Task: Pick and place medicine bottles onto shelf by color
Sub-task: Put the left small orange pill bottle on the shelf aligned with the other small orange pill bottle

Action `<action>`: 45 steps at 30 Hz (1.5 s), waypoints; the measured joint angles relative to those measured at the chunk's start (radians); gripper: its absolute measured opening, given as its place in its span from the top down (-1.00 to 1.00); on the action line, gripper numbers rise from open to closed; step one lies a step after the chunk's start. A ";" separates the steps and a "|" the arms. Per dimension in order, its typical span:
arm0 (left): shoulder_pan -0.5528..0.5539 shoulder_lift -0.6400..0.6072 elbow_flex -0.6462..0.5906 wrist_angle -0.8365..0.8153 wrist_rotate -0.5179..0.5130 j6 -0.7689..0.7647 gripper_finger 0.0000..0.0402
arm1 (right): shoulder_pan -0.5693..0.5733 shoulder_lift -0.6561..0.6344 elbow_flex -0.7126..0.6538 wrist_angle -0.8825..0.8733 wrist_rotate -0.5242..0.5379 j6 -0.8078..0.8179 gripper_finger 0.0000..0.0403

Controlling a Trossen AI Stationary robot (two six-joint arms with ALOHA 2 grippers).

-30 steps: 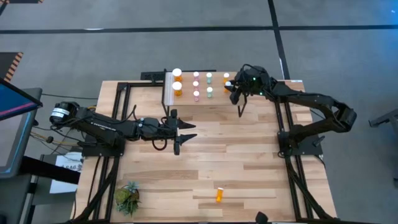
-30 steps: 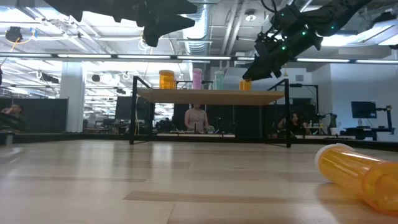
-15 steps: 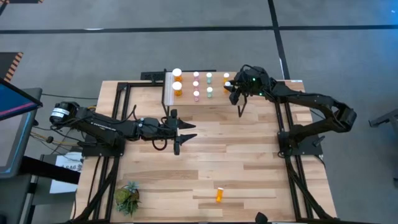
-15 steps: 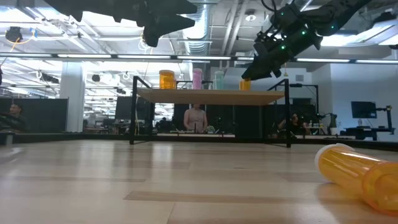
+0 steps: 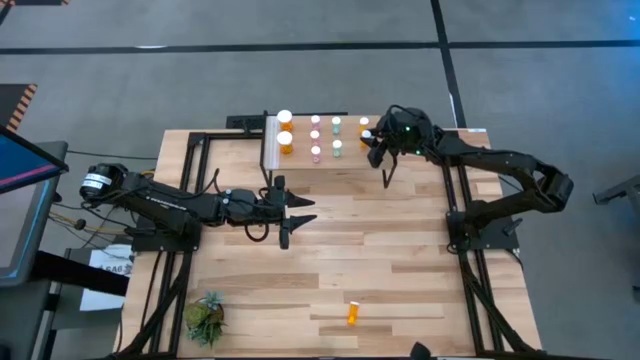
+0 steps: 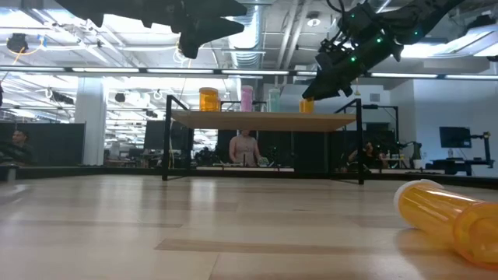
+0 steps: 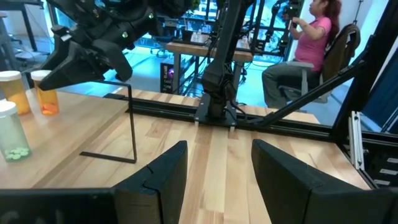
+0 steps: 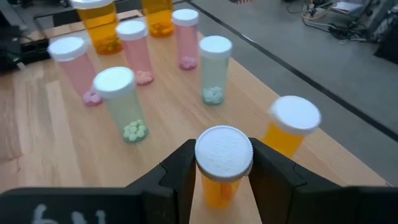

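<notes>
The shelf (image 5: 350, 160) stands at the table's far side and carries several medicine bottles: two larger orange ones (image 5: 286, 140), pink ones (image 8: 134, 51), green ones (image 8: 123, 99) and a small orange one (image 8: 290, 127). My right gripper (image 5: 374, 143) is over the shelf's right end, shut on another small orange bottle (image 8: 222, 158). My left gripper (image 5: 296, 212) hangs open over the table's middle with nothing between its fingers (image 7: 214, 168). One more orange bottle (image 5: 353, 313) lies on its side near the table's front edge. My right gripper pinches the small orange bottle between its two fingers (image 8: 184, 171), at the white cap (image 8: 224, 149) and the body just under it. The fingers come from the table's right side, slanting down. The bottle is upright at the shelf's right end; whether its base rests on the shelf I cannot tell.
A small green plant (image 5: 205, 318) sits at the table's near left corner. The lying orange bottle shows large in the low view (image 6: 451, 218). People sit beyond the table (image 7: 311, 43). Bare wood lies between the shelf and the table's front edge.
</notes>
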 joint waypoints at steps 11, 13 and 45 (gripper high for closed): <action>0.000 0.000 0.000 0.002 0.000 0.000 0.17 | 0.017 0.000 0.000 -0.025 0.000 -0.020 0.23; 0.000 0.000 0.000 0.002 0.000 0.000 0.17 | 0.017 0.000 0.000 -0.028 0.000 -0.022 0.23; 0.000 0.000 0.000 0.009 0.000 -0.012 0.17 | 0.016 0.000 0.000 -0.010 0.019 0.058 0.23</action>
